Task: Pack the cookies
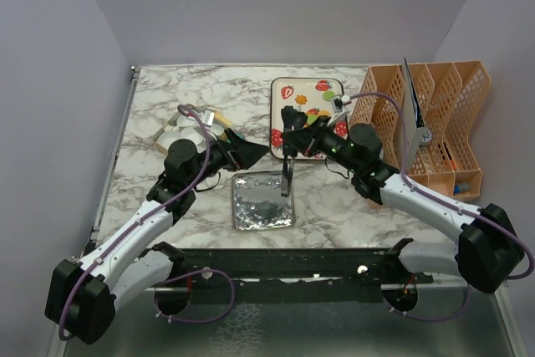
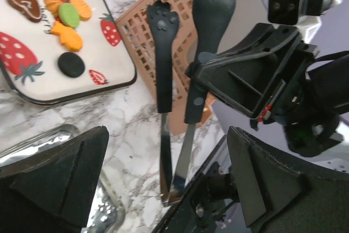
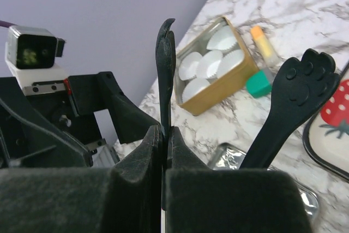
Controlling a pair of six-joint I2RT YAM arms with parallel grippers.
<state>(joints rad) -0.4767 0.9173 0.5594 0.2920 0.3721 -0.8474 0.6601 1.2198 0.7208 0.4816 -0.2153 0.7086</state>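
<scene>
The cookies (image 1: pixel 316 116) lie on a white strawberry-print tray (image 1: pixel 284 89). In the left wrist view, orange and green cookies (image 2: pixel 68 16), a brown heart and a black round one (image 2: pixel 71 64) show there. My right gripper (image 3: pixel 166 135) is shut on one arm of black paw-tipped tongs (image 3: pixel 165 64); the other arm (image 3: pixel 294 102) stands free. The tongs (image 1: pixel 287 160) are held level over the near edge of the tray, metal end toward the front. My left gripper (image 2: pixel 166 181) is open just left of them, and the tongs' metal end (image 2: pixel 172 173) shows in its gap, untouched.
A crinkled foil tray (image 1: pixel 262 202) lies at the table's middle front. A gold tin (image 3: pixel 218 64) of white paper cups sits at the left, with a green block (image 3: pixel 258 84) and a yellow stick (image 3: pixel 262 42) beside it. An orange mesh organizer (image 1: pixel 443 123) stands at the right.
</scene>
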